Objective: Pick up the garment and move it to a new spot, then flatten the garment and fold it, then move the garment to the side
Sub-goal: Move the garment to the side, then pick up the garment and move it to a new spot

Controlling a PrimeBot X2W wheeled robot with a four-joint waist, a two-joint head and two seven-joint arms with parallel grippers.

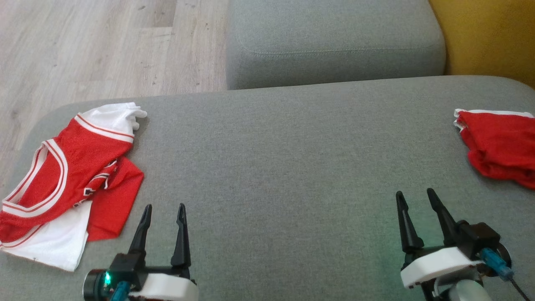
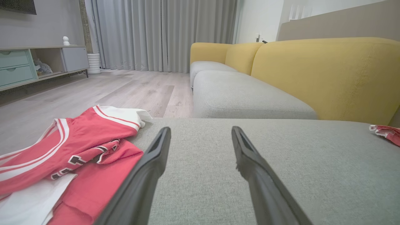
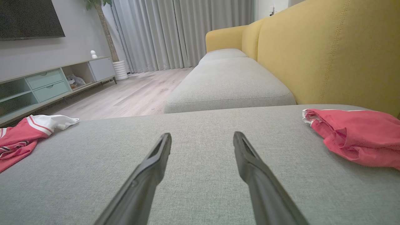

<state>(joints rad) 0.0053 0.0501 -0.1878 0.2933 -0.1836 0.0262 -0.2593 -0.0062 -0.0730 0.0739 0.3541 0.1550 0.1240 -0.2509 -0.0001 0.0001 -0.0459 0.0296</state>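
With both sets of jaws wide apart and empty, swing left gripper to jersey crumpled just beside it at left end of cushion, pinch a bunched fold, keep right gripper clear.

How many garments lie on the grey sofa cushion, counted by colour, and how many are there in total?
Red and white garment, left side: 1
Mostly red garment, right side: 1
Total: 2
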